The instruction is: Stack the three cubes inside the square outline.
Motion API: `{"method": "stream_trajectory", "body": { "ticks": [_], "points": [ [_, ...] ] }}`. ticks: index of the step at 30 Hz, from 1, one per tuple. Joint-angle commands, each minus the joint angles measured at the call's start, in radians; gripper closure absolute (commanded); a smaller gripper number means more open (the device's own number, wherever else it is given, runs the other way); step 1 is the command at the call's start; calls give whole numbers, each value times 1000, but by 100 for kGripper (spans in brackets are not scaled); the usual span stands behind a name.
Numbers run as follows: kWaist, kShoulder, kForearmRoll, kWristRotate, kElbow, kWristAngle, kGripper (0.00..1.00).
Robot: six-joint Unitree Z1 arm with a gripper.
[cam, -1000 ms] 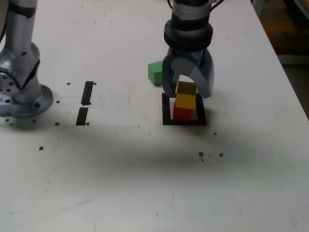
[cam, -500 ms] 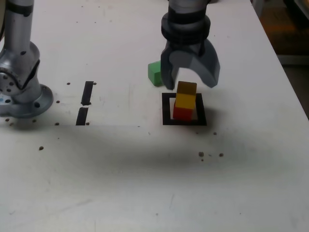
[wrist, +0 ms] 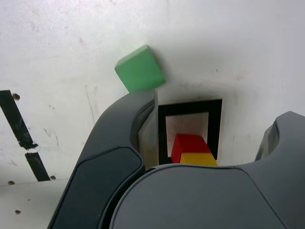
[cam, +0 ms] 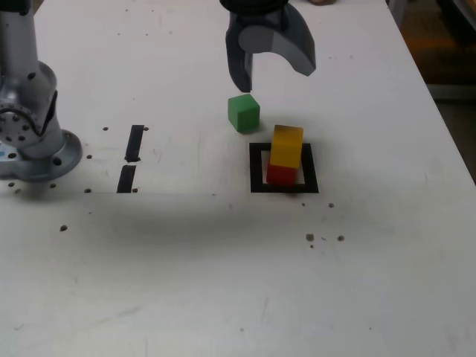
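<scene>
In the exterior view the yellow cube (cam: pixel 287 145) stands on the red cube (cam: pixel 281 175) inside the square outline (cam: pixel 256 168) of black tape. The green cube (cam: pixel 243 113) lies on the white table just outside the outline's far left corner. My gripper (cam: pixel 271 74) hangs open and empty above and behind the stack, apart from all the cubes. In the wrist view, the green cube (wrist: pixel 140 69), the red cube (wrist: pixel 188 143), the yellow cube (wrist: pixel 198 158) and the outline (wrist: pixel 217 125) show between and beyond the spread fingers of the gripper (wrist: pixel 209 124).
The arm's grey base (cam: pixel 30 141) stands at the exterior view's left. Two short black tape strips (cam: pixel 135 141) (cam: pixel 126 178) lie between the base and the outline. Small dark specks (cam: pixel 324 238) dot the table. The table's edge (cam: pixel 446 126) runs down the right.
The jaws have spread and let go of the yellow cube, which stays on the red one. The gripper has risen and drifted back and to the exterior view's left, uncovering the green cube.
</scene>
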Motion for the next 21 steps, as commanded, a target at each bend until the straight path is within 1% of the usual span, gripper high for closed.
{"method": "stream_trajectory", "body": {
  "ticks": [1,5,10,16,21],
  "points": [
    [20,-8,-29,2,15,7,11],
    [47,-7,-75,5,45,20,9],
    [70,-3,-90,5,87,21,8],
    [89,-7,-58,4,124,16,7],
    [95,6,-34,2,127,-7,7]
  ]
}}
